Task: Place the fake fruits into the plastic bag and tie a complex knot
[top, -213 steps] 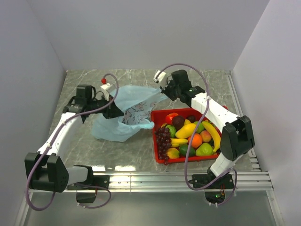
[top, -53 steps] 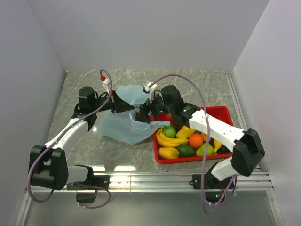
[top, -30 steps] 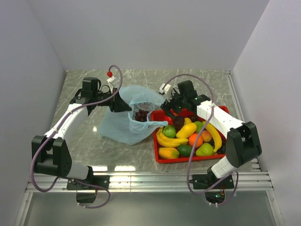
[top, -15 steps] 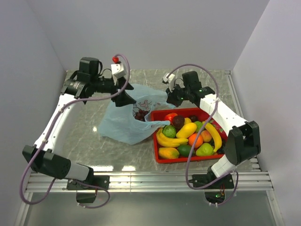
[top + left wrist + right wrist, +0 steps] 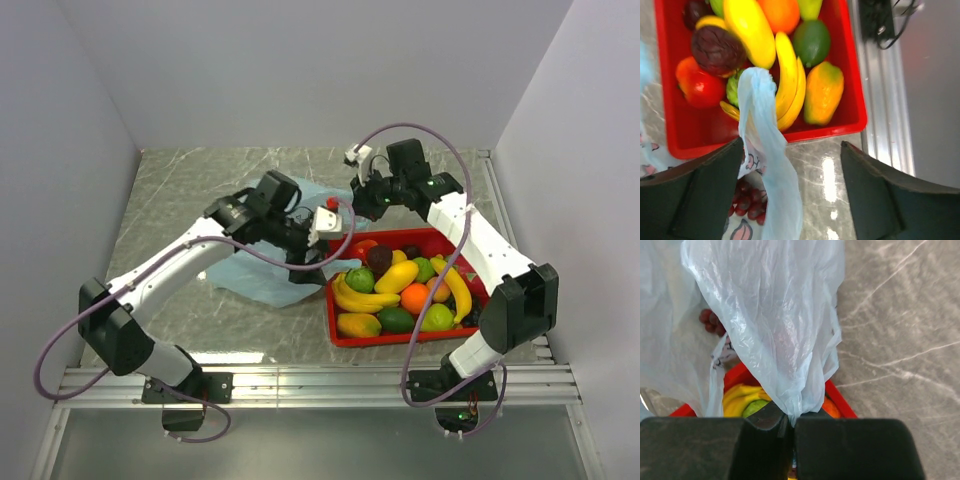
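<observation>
The light-blue plastic bag (image 5: 250,282) lies left of the red tray, with purple grapes (image 5: 747,205) inside it. My right gripper (image 5: 362,200) is shut on a bunched edge of the bag (image 5: 775,315), pinched at the fingertips (image 5: 792,424) and held up at the back. My left gripper (image 5: 318,252) hangs open over the tray's left rim; a bag handle (image 5: 767,160) droops between its fingers, near the left finger (image 5: 700,195). Fake fruits (image 5: 400,285) fill the tray: bananas (image 5: 787,85), a mango (image 5: 822,92), a lime (image 5: 811,41), an orange (image 5: 780,12).
The red tray (image 5: 400,340) sits right of centre, close to the right arm's base. Its near rim (image 5: 855,115) borders marble tabletop, then the metal rail (image 5: 890,125). White walls close in the back and both sides.
My left arm has let go of the bag and swung from back left across it to the tray's left rim. My right gripper has shut on the bag's edge behind the tray.
</observation>
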